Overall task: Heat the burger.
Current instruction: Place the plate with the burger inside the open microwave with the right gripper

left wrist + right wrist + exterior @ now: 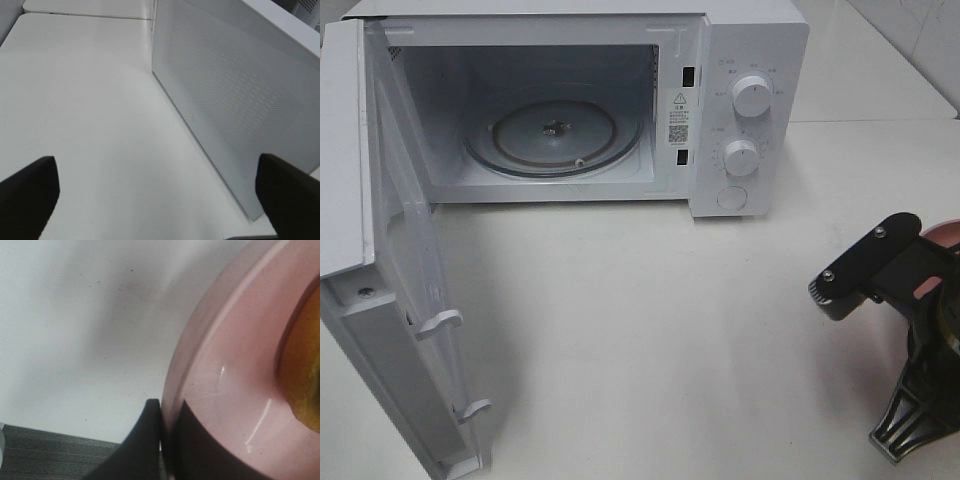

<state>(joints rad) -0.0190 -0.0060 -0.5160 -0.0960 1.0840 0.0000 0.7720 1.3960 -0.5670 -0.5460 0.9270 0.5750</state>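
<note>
The microwave [740,120] stands with its door [390,300] swung wide, its glass turntable [555,135] in view. The burger [302,375], only a golden edge showing, sits on a pink plate [225,365] held up off the worktop [620,320], well out from the microwave's knob side. The right end effector [162,410] is clamped on the plate's rim; the left end effector [157,185] hangs fingers apart beside the microwave's door. Such a thin rim hold could let the plate tip while lifted, sliding the burger off, or clip the microwave's frame
</note>
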